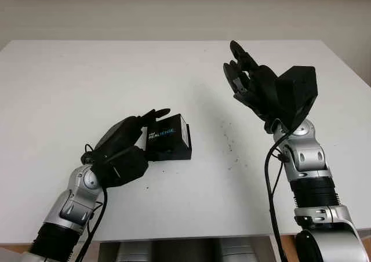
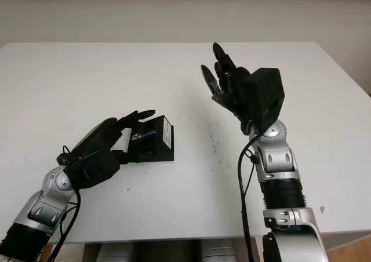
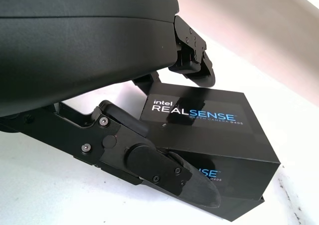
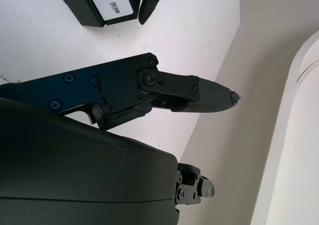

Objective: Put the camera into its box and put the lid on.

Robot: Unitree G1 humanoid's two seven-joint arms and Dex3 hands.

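Box (image 1: 168, 137): closed, lid on, resting on the table (image 1: 69, 82).
Left hand (image 1: 124, 149): fingers closing on the box's sides.
Right hand (image 1: 255, 85): raised above table, holding nothing.
Technique: close the fingers gently; avoid dragging the box.

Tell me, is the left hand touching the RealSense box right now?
Touching. In the left wrist view one finger of the left hand presses the RealSense box side, another lies over its top edge.

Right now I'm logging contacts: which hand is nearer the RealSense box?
Left. The left hand is against the RealSense box; the right hand, open, is raised well away.
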